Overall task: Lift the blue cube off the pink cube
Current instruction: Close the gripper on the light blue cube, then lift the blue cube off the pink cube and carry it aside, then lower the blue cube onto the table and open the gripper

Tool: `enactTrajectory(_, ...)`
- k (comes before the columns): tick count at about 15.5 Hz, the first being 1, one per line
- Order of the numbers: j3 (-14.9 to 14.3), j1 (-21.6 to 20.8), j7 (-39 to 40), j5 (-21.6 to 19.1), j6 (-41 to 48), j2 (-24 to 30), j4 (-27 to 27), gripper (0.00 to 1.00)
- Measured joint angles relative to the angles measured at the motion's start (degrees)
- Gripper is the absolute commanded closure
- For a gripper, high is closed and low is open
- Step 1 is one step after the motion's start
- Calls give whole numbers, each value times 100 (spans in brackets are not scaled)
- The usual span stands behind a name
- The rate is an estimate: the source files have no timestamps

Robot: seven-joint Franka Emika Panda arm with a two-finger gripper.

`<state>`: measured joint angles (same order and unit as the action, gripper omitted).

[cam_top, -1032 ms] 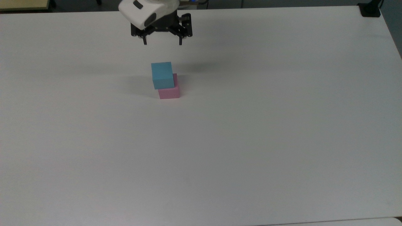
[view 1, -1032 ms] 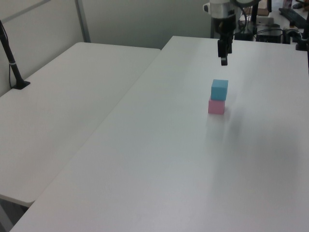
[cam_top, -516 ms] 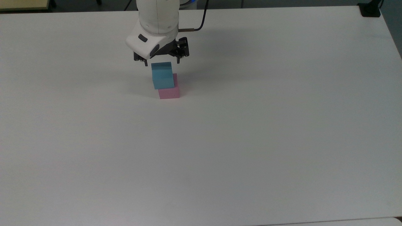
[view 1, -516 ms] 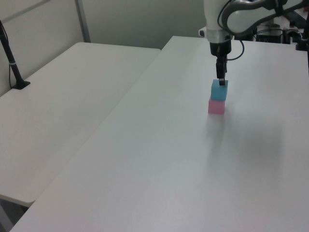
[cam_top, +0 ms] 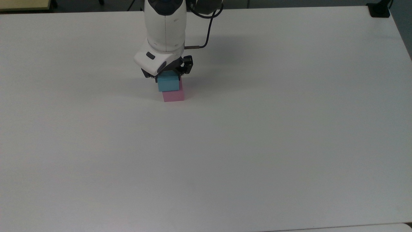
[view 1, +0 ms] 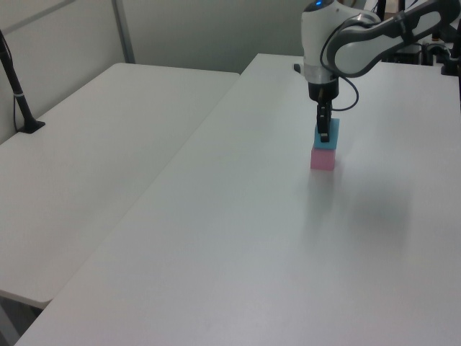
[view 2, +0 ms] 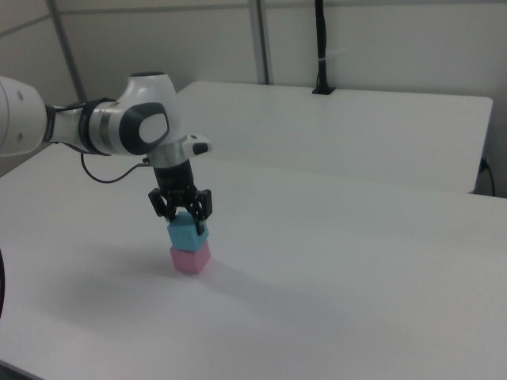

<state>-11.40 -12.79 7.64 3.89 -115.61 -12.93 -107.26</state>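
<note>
The step in hand, as judged from the frames, is the grasp of the small sky-blue matte cube [cam_top: 168, 83], which sits on top of the small pastel pink matte cube [cam_top: 173, 95] on the white table [cam_top: 257, 145].

To do this step well, the fingers should close evenly on two opposite faces of the blue cube, above the seam between the two cubes, so that no finger bears on the pink cube. The lift should then go straight up before any sideways travel; a sideways pull while the cubes are in contact risks dragging or tipping the pink cube. In the top view the blue cube appears set slightly toward the top view's left of the pink cube, so a centred grip matters.

The black two-finger gripper [view 2: 182, 212] is open, with its jaws spread and straddling the upper part of the blue cube. In the right view one finger stands on each side of the cube. Whether the pads already touch its faces cannot be told. In the left view the gripper [view 1: 325, 134] stands directly over the stack.
</note>
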Motion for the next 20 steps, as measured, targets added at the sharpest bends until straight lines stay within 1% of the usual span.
enactTrajectory(1, -24, 6, 19, -1, 73, 64, 96, 88)
enactTrajectory(3, -170, 68, 146, -207, 177, 165, 413, 86)
enactTrajectory(5, -373, 247, 412, -421, 210, 157, 786, 86)
enactTrajectory(6, -422, 390, 499, -458, 209, 74, 950, 86)
enactTrajectory(8, -436, 692, 590, -472, 160, -308, 1328, 86)
enactTrajectory(10, -437, 890, 643, -479, -127, -913, 1745, 86)
enactTrajectory(13, -448, 1009, 643, -484, -954, -1808, 2120, 85)
enactTrajectory(14, -451, 1043, 643, -484, -1178, -2038, 2186, 81)
enactTrajectory(15, -455, 1082, 643, -484, -1307, -2216, 2259, 76)
enactTrajectory(16, -459, 1129, 643, -484, -1358, -2350, 2339, 59)
enactTrajectory(17, -464, 1176, 643, -484, -1362, -2448, 2430, 19)
enactTrajectory(18, -465, 1208, 643, -484, -1362, -2494, 2494, 0)
enactTrajectory(20, -465, 1233, 643, -484, -1362, -2524, 2549, 0)
